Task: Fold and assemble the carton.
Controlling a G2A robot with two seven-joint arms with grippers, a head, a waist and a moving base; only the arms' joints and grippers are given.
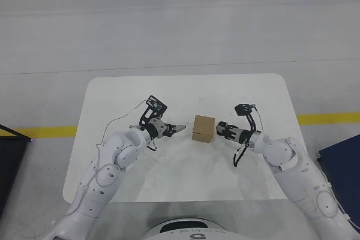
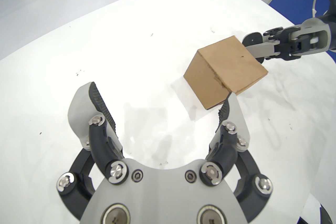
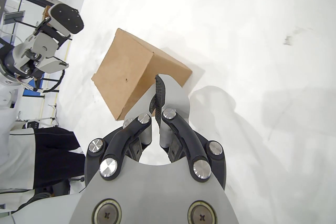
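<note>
On the left of the white round-cornered table [image 1: 108, 102], the left gripper [image 1: 179, 128] hovers low with its fingers spread wide and nothing between them. In its wrist view one finger sits just beside the near lower corner of the small brown cardboard carton [image 1: 203, 128]; whether the two touch cannot be told. The carton stands near the middle of the table as a closed-looking cube, with a flap seam running across the face turned toward the left arm. On its far side the right gripper [image 1: 218, 130] has its fingers pressed together on nothing, their tips at or against the carton's side wall. The carton is probably light, with thin board that is stiff across the panels and weak along the creases. On this smooth tabletop it would likely skid under a push from one side alone. A sound hold would take two opposite faces close to their edges with gentle pressure, one gripper bracing while the other works the flap.
</note>
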